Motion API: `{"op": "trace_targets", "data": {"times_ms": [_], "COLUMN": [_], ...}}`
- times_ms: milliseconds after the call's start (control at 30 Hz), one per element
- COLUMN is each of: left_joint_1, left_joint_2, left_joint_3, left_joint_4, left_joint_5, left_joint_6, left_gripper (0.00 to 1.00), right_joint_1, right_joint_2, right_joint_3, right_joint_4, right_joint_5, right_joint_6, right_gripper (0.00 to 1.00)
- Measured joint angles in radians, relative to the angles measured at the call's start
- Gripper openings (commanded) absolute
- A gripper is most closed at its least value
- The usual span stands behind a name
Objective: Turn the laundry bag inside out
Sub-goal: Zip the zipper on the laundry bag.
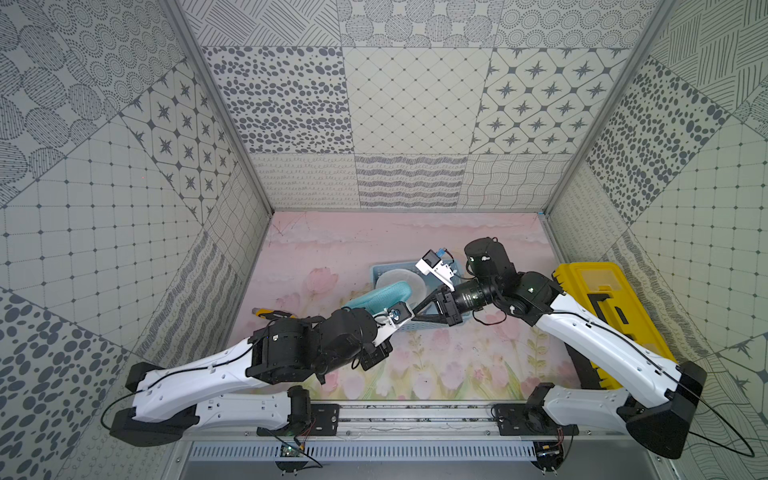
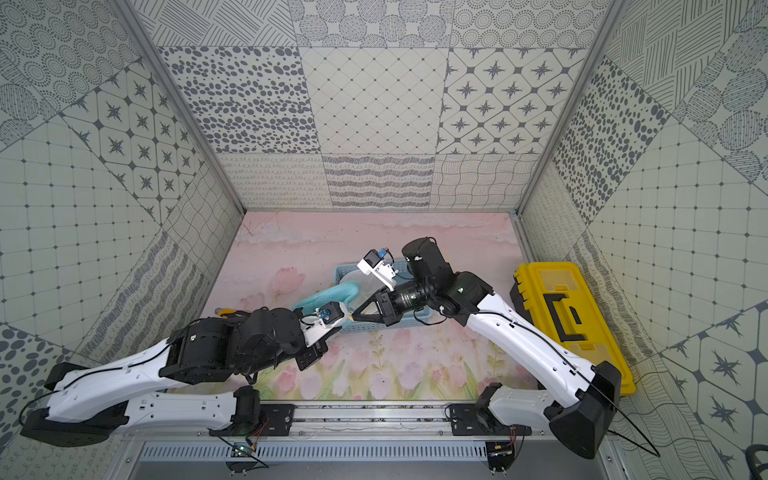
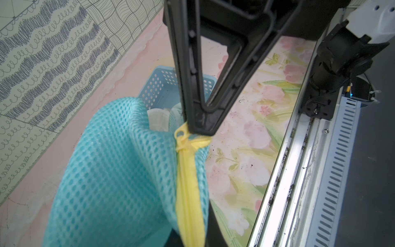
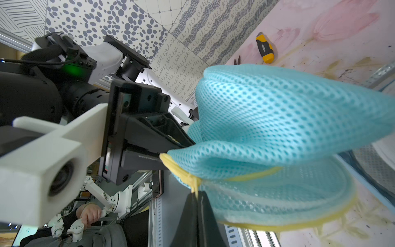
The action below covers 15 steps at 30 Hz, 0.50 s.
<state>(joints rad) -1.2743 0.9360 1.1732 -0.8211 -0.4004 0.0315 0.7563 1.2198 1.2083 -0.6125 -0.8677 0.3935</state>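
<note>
The turquoise mesh laundry bag [image 3: 111, 171] is hanging bulged between both arms, above the blue basket [image 3: 158, 85]. The right gripper [image 3: 199, 129] is pinching its yellow zipper [image 3: 189, 181] end, jaws closed. The left gripper [image 4: 182, 147] is clamping the bag's rim tight.

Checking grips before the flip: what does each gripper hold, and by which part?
Both hold the laundry bag: the right gripper pinches its yellow zipper pull, the left gripper clamps the mesh edge beside the zipper's end.
</note>
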Motion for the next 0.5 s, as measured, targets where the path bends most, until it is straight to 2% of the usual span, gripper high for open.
{"op": "trace_targets", "data": {"times_ms": [300,333,500], "left_joint_1": [0.022,0.026,0.033], "left_joint_2": [0.021,0.028,0.046], "left_joint_3": [-0.011,-0.016,-0.087], "left_joint_4": [-0.005,-0.004,0.033], "left_joint_5": [0.055,0.073,0.172], "left_joint_6": [-0.039,-0.052,-0.136], "left_gripper": [0.0,0.05,0.14], "right_joint_1": [-0.074,-0.073,-0.06], "right_joint_2": [-0.021,-0.021,-0.022], "right_joint_3": [-0.049,-0.051,-0.082], "right_joint_4": [-0.05,-0.058,-0.087], "right_joint_5": [0.074,0.079,0.09], "right_joint_6": [0.015,0.015,0.014], "right_gripper": [0.0,0.0,0.0]}}
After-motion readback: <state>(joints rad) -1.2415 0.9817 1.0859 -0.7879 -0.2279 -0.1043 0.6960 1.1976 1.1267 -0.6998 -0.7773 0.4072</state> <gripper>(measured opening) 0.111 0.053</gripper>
